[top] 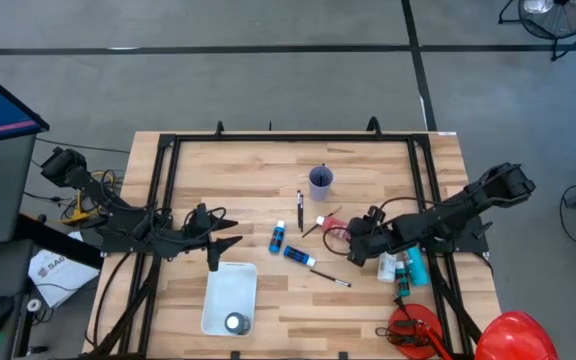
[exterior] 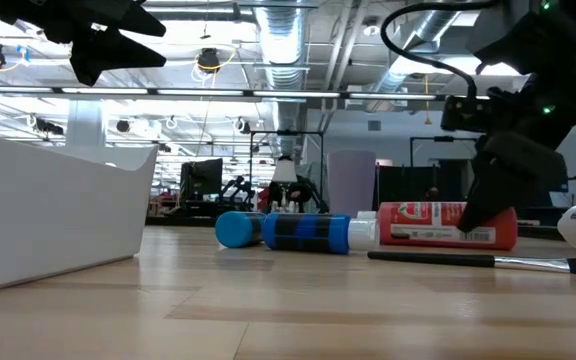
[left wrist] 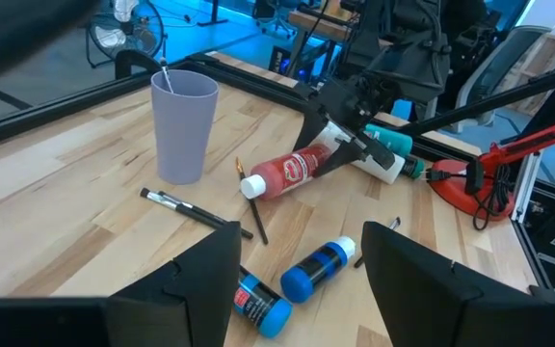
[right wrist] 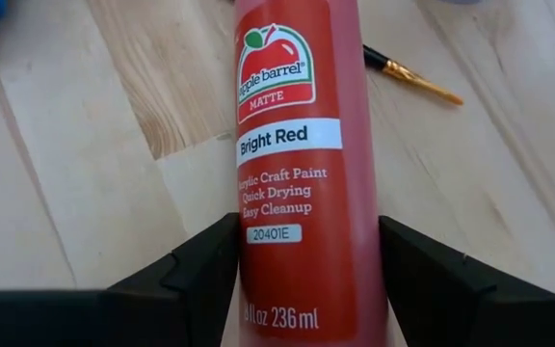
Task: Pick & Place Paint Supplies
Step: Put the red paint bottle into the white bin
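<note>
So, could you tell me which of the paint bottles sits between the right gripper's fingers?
The bright red bottle, lying on its side between the right gripper's fingers; the two blue bottles lie apart, nearer the tray.

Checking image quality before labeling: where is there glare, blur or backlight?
Low view: bright ceiling lights backlight the dark arms; the tray up close is soft. Right wrist view: red bottle label sharp. Left wrist view: blue light in the room behind the cup.

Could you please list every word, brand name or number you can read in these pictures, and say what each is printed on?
All on the label of the red paint bottle lying between the right gripper fingers:
"apple barrel"
"MATTE"
"Bright Red"
"Acrylic Craft Paint"
"Quick Drying"
"Easy Cleanup"
"20401E"
"236 ml"; the characters before it are partly hidden.
Labels on the two blue paint bottles are too small to read.
</note>
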`<state>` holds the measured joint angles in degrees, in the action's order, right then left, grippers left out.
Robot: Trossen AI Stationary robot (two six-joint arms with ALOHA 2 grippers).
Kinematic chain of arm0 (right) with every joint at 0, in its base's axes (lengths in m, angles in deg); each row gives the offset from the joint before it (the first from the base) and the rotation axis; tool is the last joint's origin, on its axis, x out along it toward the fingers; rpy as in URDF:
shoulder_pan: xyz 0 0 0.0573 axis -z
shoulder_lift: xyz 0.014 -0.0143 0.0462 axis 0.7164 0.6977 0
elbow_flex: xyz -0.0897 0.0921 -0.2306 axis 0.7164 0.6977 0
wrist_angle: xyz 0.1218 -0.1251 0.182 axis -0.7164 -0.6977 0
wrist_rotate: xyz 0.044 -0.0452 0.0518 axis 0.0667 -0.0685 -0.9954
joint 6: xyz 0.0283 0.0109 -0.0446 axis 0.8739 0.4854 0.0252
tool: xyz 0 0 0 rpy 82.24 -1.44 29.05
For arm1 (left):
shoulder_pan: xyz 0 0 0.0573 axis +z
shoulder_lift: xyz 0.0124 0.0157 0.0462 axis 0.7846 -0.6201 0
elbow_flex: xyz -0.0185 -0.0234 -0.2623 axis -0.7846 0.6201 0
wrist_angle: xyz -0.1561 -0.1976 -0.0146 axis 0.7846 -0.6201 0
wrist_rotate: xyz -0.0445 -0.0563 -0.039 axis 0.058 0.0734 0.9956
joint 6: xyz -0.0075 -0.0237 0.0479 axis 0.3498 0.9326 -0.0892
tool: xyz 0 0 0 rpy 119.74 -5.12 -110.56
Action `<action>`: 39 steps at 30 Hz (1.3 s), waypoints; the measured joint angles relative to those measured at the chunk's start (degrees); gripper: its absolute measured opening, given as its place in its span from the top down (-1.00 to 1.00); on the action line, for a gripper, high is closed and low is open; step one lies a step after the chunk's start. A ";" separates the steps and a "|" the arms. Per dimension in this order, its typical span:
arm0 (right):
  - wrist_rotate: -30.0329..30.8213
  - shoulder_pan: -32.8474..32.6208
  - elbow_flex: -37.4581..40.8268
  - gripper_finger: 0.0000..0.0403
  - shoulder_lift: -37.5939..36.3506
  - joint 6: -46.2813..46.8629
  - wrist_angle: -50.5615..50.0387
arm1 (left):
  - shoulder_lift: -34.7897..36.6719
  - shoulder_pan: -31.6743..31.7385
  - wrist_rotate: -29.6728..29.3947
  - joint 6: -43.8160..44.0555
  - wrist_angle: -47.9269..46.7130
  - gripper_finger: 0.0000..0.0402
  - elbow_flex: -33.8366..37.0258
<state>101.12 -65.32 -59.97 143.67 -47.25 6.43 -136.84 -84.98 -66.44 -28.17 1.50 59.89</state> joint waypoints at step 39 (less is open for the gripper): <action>-4.93 1.23 0.35 0.16 0.33 10.20 2.28 | 0.00 0.00 0.02 -0.20 0.94 -0.04 0.00</action>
<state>96.20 -64.09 -59.61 144.00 -37.05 8.71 -136.84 -84.98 -66.42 -28.37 2.44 59.89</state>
